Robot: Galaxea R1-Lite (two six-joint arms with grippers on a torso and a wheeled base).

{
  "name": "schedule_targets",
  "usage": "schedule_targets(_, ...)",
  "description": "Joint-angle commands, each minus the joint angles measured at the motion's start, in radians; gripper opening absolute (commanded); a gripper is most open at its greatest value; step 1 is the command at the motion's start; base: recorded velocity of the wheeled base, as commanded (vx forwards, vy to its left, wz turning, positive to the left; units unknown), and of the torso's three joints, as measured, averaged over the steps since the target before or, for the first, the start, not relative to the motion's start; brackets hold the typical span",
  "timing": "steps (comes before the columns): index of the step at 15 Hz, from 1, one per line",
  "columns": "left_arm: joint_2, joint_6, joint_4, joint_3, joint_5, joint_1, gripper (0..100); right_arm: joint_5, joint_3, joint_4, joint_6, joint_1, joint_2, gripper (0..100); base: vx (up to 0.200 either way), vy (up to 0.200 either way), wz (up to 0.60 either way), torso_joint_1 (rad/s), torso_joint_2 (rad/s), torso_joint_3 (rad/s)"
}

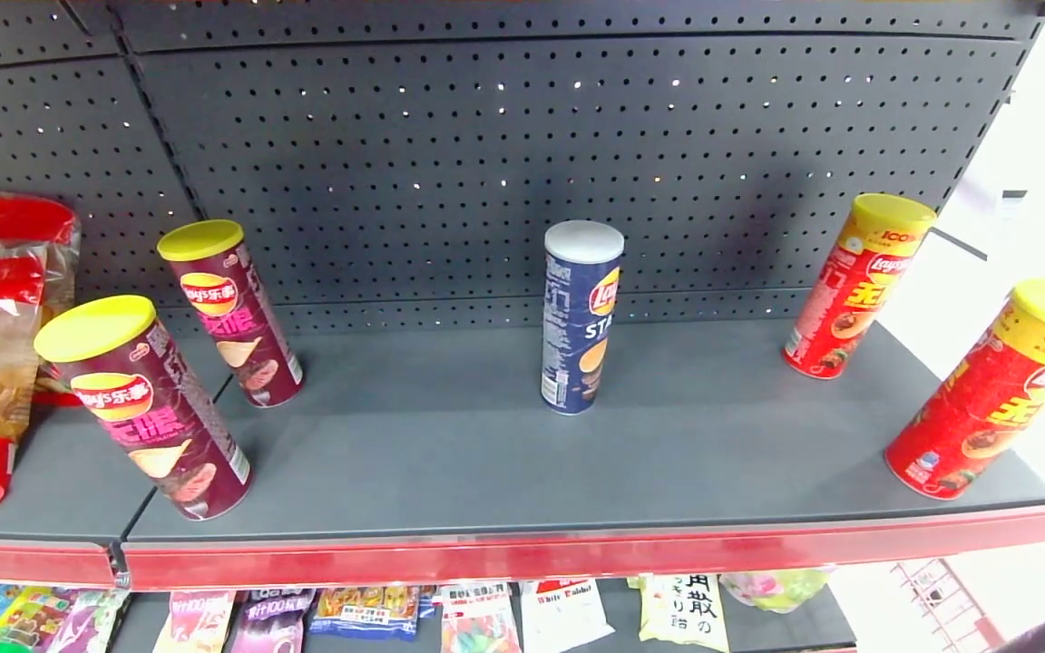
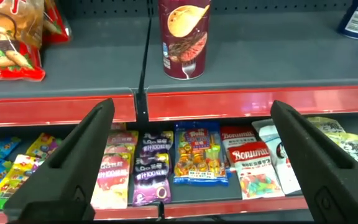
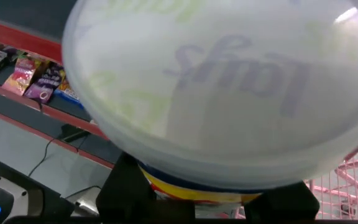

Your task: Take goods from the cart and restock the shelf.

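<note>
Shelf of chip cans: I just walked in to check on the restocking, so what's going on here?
A two-armed robot is restocking. The right gripper has its jaws closed on a clear-lidded chip can, not yet placed. The left gripper is empty, jaws open, facing the red front edge of the shelf. Five cans stand upright on it: two maroon cans at the left, a blue can mid-shelf and two red cans at the right.

Clear-lidded chip can (image 3: 222, 93) in the right claw (image 3: 207, 202), snack packets (image 3: 23, 74) behind.
</note>
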Motion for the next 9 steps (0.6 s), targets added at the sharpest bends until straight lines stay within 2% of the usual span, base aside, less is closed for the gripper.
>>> schedule_targets(1, 0.001, 0.0, 0.0, 0.0, 0.0, 0.0, 100, -0.001, 0.009, -0.051, -0.001, 0.016, 0.108, 0, 0.0, 0.0, 0.0, 0.0, 0.0, 0.0)
schedule_targets(6, 0.004, -0.002, 0.0, 0.0, -0.002, 0.0, 100, -0.019, 0.066, -0.045, 0.001, 0.008, -0.005, 0, 0.0, 0.0, 0.0, 0.0, 0.0, 0.0)
schedule_targets(7, 0.007, 0.006, 0.0, 0.0, -0.009, 0.0, 100, -0.033, 0.123, -0.051, 0.005, 0.004, -0.07, 0, 0.0, 0.0, 0.0, 0.0, 0.0, 0.0)
schedule_targets(8, 0.007, 0.027, 0.002, -0.002, -0.054, 0.0, 100, -0.042, 0.176, -0.051, 0.005, 0.004, -0.146, 0, 0.0, 0.0, 0.0, 0.0, 0.0, 0.0)
schedule_targets(9, 0.007, 0.039, 0.002, -0.002, -0.065, 0.0, 100, -0.044, 0.198, -0.043, 0.004, 0.002, -0.197, 0, 0.0, 0.0, 0.0, 0.0, 0.0, 0.0)
